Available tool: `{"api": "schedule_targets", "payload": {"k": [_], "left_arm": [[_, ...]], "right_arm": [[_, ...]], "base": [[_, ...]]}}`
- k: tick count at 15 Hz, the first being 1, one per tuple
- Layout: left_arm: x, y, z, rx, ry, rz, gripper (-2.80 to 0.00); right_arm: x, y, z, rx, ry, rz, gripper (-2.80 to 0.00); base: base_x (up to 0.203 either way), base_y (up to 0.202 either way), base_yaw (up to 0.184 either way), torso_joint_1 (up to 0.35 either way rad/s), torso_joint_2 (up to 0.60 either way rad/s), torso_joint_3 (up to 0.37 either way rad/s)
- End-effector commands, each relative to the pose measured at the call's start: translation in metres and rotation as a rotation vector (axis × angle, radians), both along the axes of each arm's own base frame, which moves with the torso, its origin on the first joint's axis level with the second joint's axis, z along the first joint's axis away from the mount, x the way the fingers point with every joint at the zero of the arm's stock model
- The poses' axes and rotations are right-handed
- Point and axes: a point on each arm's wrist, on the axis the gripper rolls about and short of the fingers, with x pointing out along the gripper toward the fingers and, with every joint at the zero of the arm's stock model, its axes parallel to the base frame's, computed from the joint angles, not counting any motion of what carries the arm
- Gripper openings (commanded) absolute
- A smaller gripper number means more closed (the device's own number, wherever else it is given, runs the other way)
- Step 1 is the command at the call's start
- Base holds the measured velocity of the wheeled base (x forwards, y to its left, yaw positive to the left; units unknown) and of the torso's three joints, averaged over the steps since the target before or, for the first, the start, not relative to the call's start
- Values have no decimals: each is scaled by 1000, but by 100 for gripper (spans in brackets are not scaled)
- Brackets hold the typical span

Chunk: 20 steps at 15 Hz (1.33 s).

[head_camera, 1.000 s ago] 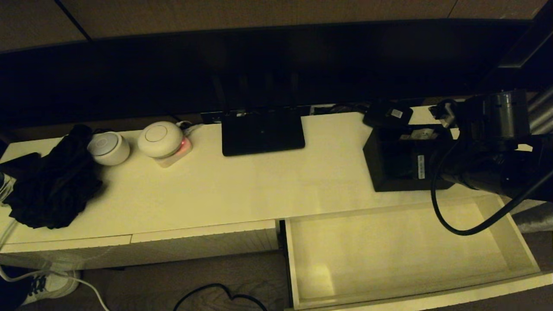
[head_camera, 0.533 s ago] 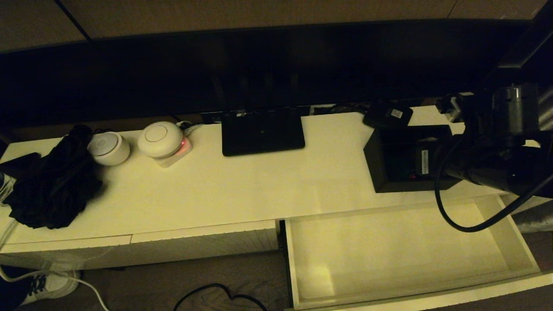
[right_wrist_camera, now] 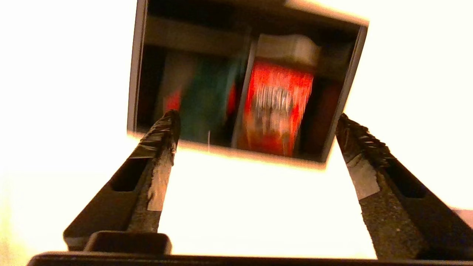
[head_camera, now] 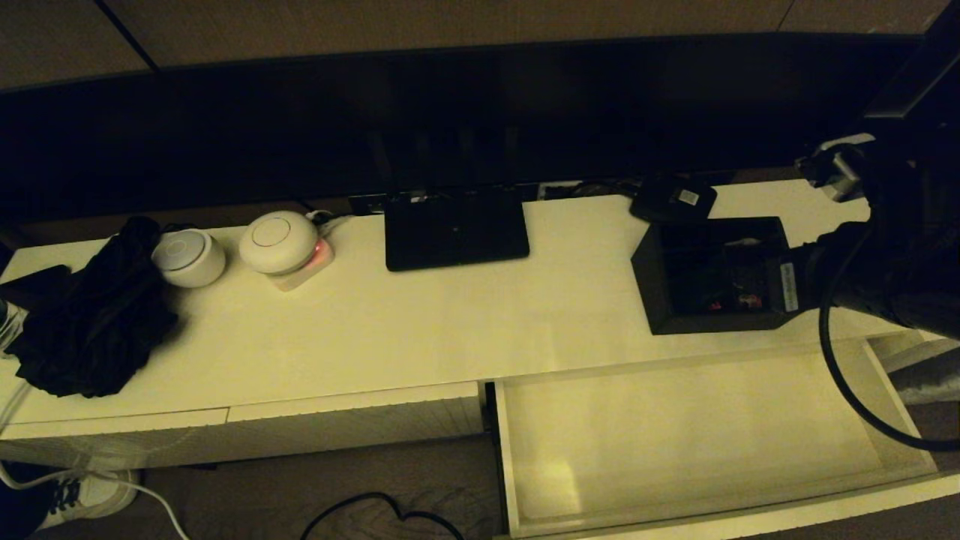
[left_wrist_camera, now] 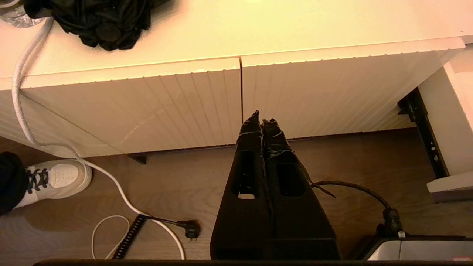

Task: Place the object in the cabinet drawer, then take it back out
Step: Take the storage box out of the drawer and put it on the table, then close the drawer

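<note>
The black open-top box (head_camera: 711, 276) stands on the cabinet top at the right, just behind the pulled-out drawer (head_camera: 675, 439). Red and white packets (right_wrist_camera: 275, 103) show between its dividers. My right gripper (right_wrist_camera: 257, 123) is open and holds nothing. Its fingertips sit wide apart above the right part of the box, not touching it. The right arm (head_camera: 885, 289) reaches in from the right edge. The drawer's pale interior holds nothing. My left gripper (left_wrist_camera: 262, 119) is shut with nothing in it, hanging low in front of the closed ribbed fronts (left_wrist_camera: 147, 107).
A black router (head_camera: 456, 229) stands at the back middle. A small black device with a white label (head_camera: 673, 197) lies behind the box. Two white round devices (head_camera: 279, 241) and a black cloth (head_camera: 90, 322) are at the left. Cables (left_wrist_camera: 111, 184) and a shoe (left_wrist_camera: 55, 179) lie on the floor.
My right arm has risen a little and opened its gripper, still above the box. The box's inside and its packets now show. The box and drawer have not moved.
</note>
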Motion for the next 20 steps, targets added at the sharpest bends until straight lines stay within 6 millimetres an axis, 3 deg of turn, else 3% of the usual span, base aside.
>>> {"api": "schedule_targets", "payload": {"k": [1,5,6,11,15,20], "left_arm": [[0,0,-1,0,3,1,-280],[0,0,-1,0,3,1,-280],[0,0,-1,0,3,0,-280],[0,0,-1,0,3,0,-280],[0,0,-1,0,3,1,-280],[0,0,-1,0,3,1,-280]], "right_arm": [[-32,-6,0,-45,47,37,0],[-73,-10,-29,-156,213,121,0],[-81,-11,-36,-179,237,143,-280],[-117,-14,-50,-264,285,265,-280],[-151,-22,-75,-408,346,442,-280],[-180,-32,-91,-520,381,650,-280]], "base": [[0,0,0,0,0,0],[0,0,0,0,0,0],[0,0,0,0,0,0],[0,0,0,0,0,0],[0,0,0,0,0,0],[0,0,0,0,0,0]]}}
